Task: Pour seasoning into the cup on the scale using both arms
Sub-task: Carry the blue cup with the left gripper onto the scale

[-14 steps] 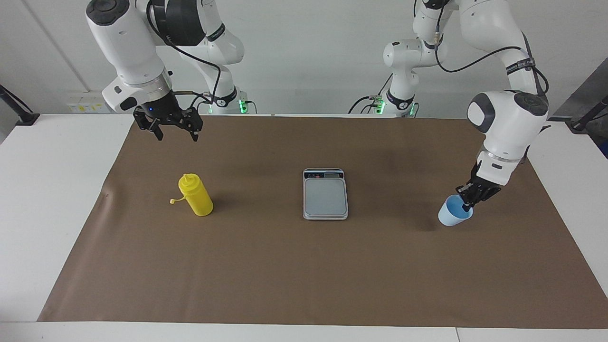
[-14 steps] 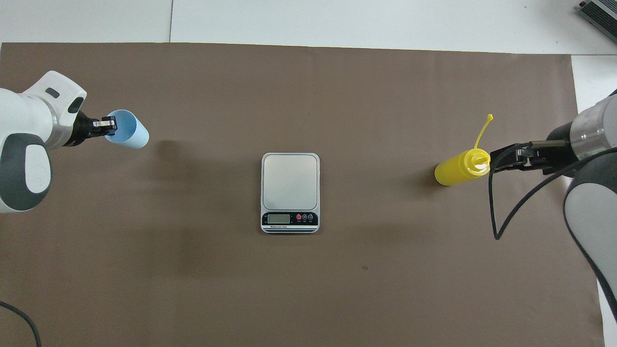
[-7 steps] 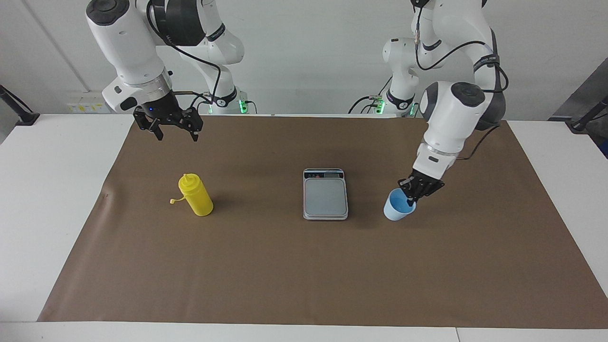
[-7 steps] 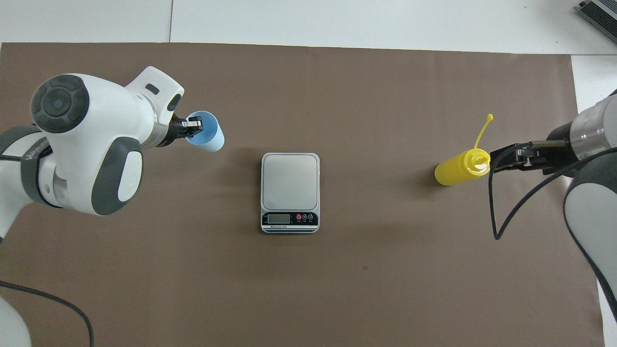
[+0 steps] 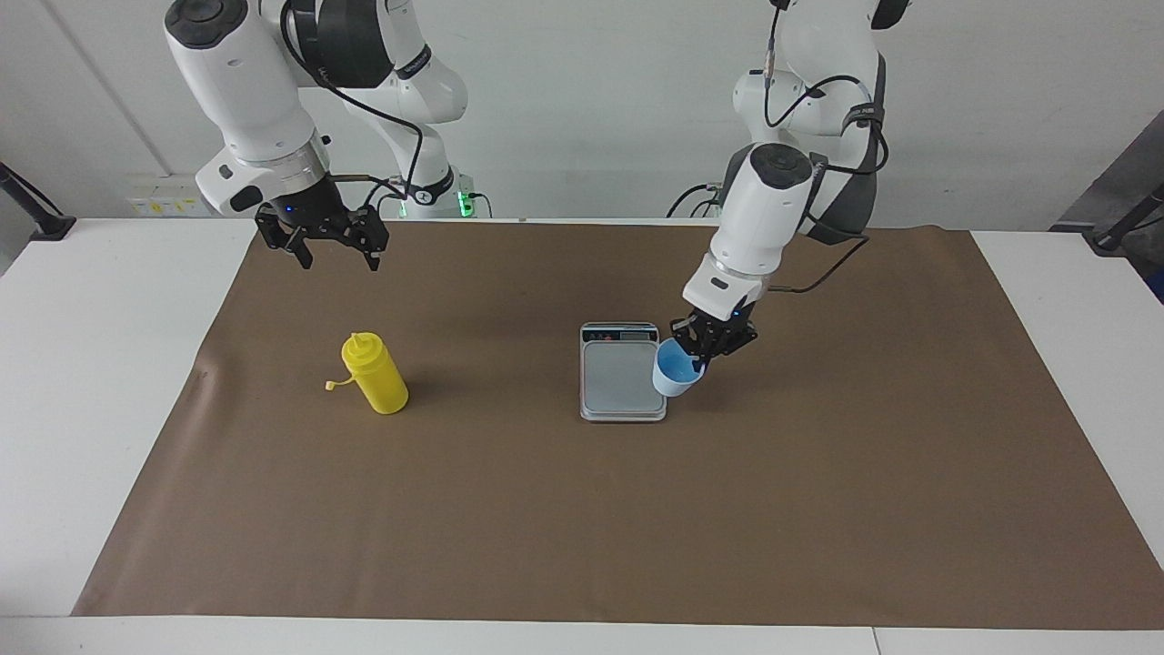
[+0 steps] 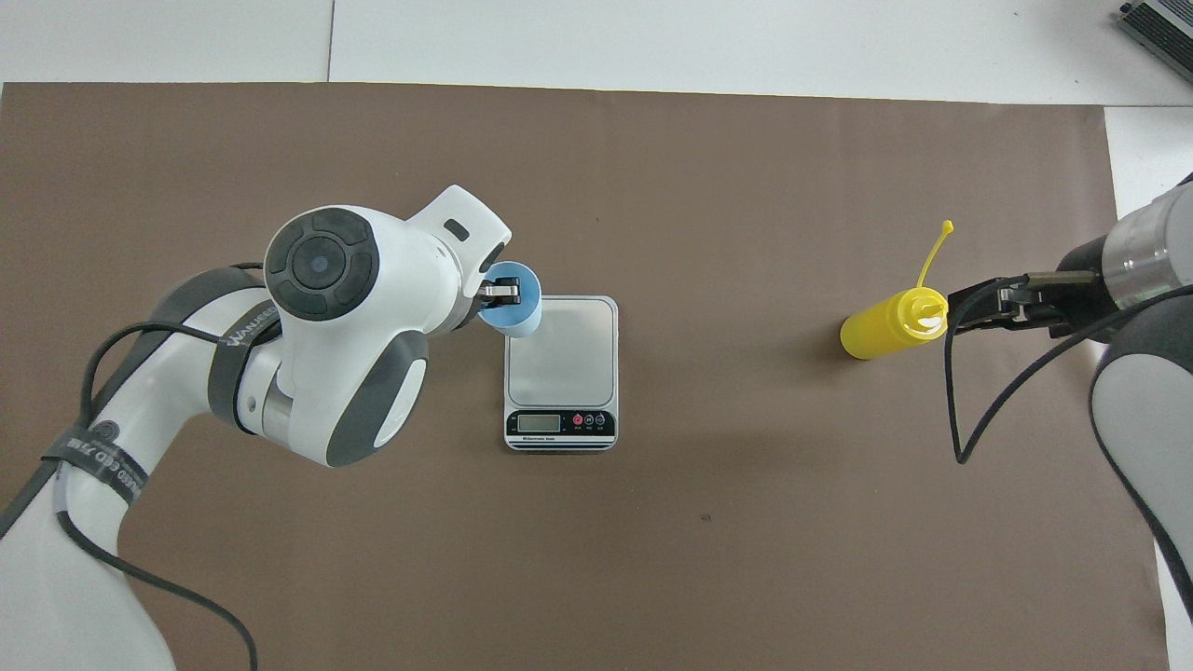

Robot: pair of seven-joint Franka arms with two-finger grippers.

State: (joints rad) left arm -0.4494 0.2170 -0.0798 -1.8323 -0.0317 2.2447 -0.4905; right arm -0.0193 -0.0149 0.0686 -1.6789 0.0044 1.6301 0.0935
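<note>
The cup [image 5: 675, 375] is pinched by its rim in the left gripper [image 5: 708, 350], raised over the scale [image 5: 622, 375] edge. If lowered here, it could tip off. The right gripper [image 5: 332, 244], spread wide, hangs above the bottle [image 5: 375, 374].

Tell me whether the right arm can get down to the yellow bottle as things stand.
Probably yes: the right gripper hangs open above the mat, nothing lies between it and the upright yellow bottle, and the left gripper is busy with the cup at the scale.
</note>
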